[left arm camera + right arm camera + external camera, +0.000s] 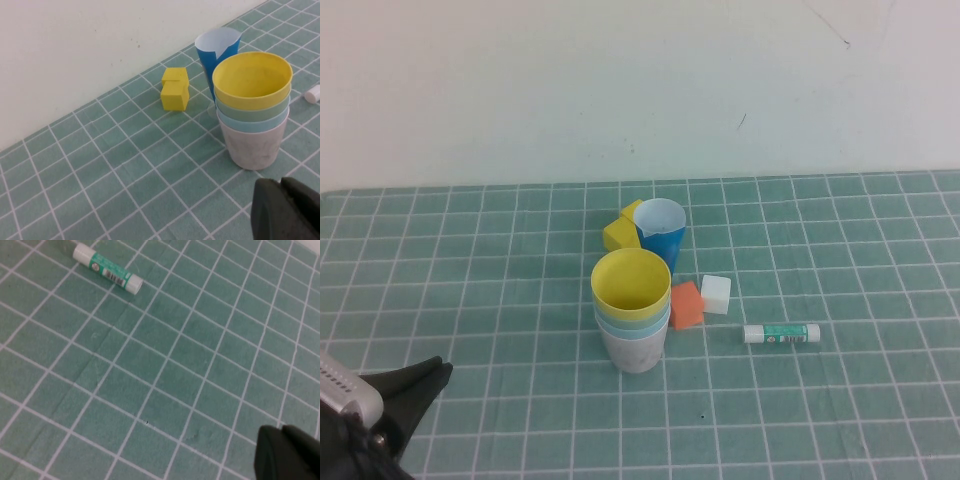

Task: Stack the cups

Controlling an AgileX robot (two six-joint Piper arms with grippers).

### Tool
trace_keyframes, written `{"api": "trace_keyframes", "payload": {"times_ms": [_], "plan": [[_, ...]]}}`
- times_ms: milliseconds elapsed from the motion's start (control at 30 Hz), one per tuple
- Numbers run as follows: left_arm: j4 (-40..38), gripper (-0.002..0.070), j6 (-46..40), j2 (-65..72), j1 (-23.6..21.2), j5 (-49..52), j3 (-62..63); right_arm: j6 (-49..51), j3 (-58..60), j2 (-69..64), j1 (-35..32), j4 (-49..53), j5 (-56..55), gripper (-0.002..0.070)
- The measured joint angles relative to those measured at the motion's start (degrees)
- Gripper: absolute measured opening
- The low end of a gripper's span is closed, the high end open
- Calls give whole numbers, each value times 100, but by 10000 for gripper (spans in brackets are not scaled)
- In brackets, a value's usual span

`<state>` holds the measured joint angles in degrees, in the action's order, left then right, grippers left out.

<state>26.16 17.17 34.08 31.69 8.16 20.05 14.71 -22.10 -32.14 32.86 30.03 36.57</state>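
Note:
Four cups stand nested in one upright stack (632,315) near the table's middle: yellow (631,282) on top, then pale green, light blue and pale pink (638,352) at the bottom. The stack also shows in the left wrist view (252,112). My left gripper (432,375) is at the near left corner, well clear of the stack, shut and empty; its dark fingers show in the left wrist view (281,184). My right gripper (281,431) is out of the high view; it is shut and empty over bare mat.
A darker blue cup with a white inside (660,228) stands behind the stack, beside two yellow cubes (620,232). An orange cube (686,305) and a white cube (716,295) lie right of the stack. A glue stick (782,334) lies farther right, also in the right wrist view (107,269).

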Motion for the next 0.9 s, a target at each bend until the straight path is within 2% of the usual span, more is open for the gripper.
{"api": "trace_keyframes", "payload": {"times_ms": [733, 900], "plan": [[0, 0, 50, 9, 0, -1, -13, 47, 25, 0, 0, 0, 0, 0], [-116, 0, -10, -422, -63, -1, -341, 50, 29, 0, 0, 0, 0, 0]]}}
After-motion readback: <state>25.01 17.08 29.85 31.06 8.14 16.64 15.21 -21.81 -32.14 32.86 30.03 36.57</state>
